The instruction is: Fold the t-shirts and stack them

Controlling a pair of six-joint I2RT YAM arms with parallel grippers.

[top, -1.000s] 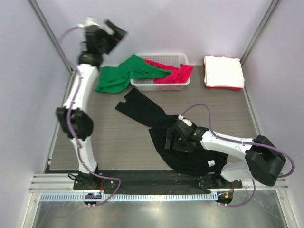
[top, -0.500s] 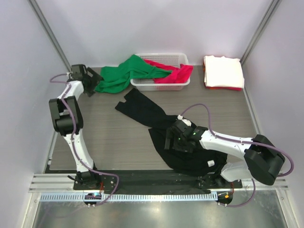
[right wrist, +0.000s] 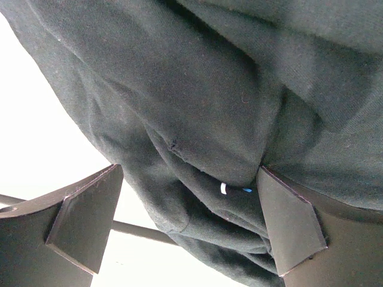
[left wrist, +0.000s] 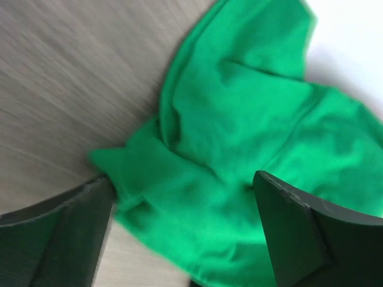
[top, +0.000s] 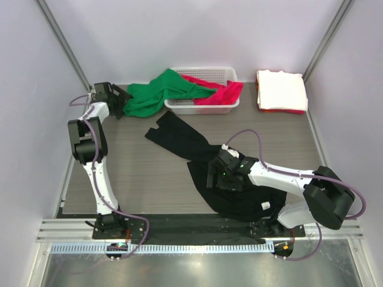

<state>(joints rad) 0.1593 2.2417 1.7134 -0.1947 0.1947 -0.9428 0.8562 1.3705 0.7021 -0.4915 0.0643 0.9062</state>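
Note:
A black t-shirt [top: 197, 155] lies crumpled across the middle of the table, from the centre to the near edge. My right gripper [top: 216, 177] is open and low over its bunched middle; folds of black cloth [right wrist: 197, 149] lie between the fingers. A green t-shirt [top: 149, 95] lies at the back left, draped partly into the basket. My left gripper [top: 119, 101] is open at its left edge, with green cloth [left wrist: 239, 167] between the jaws. A red t-shirt [top: 218, 92] hangs out of the basket. Folded white t-shirts [top: 281, 89] are stacked at the back right.
A white lattice basket [top: 206, 107] stands at the back centre. A red edge shows under the white stack [top: 287, 110]. Frame posts stand at both back corners. Bare wood-grain tabletop [top: 137, 173] lies left of the black shirt.
My left arm swung down from high at the back to table level, then slid right onto the green shirt's edge. My right gripper barely moved on the black shirt.

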